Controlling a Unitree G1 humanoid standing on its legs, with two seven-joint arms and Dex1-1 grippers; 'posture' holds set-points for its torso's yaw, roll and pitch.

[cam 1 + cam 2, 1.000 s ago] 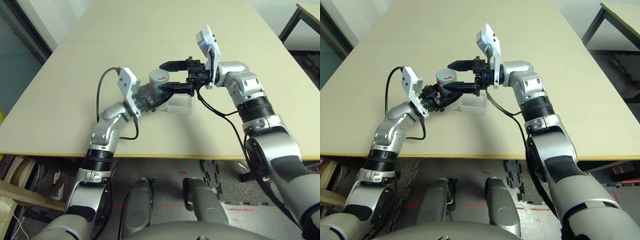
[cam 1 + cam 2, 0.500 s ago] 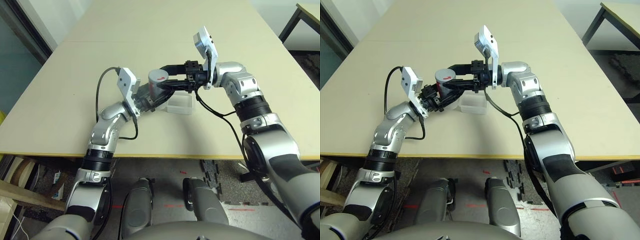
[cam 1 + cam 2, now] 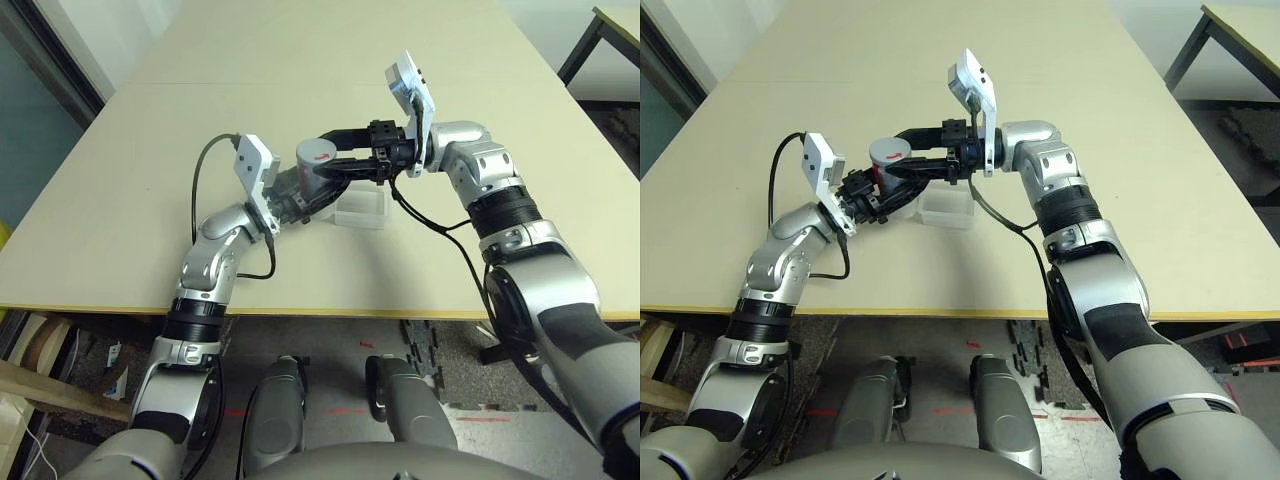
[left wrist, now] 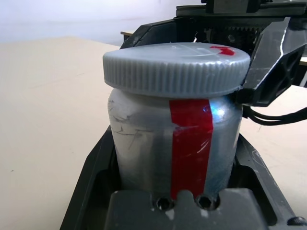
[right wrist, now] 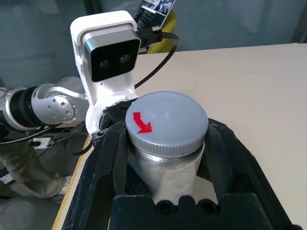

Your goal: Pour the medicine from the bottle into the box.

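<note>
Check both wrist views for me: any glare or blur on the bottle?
Left wrist view: bottle sharp, with a small bright glint beside its red stripe; table behind soft. Right wrist view: cap has a mild sheen, red arrow crisp; background blurred.

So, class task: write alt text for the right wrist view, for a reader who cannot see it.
A silver bottle with a ribbed grey cap bearing a red arrow stands between the right gripper's two black fingers. Behind it is the left arm's white wrist camera, above the beige table.
</note>
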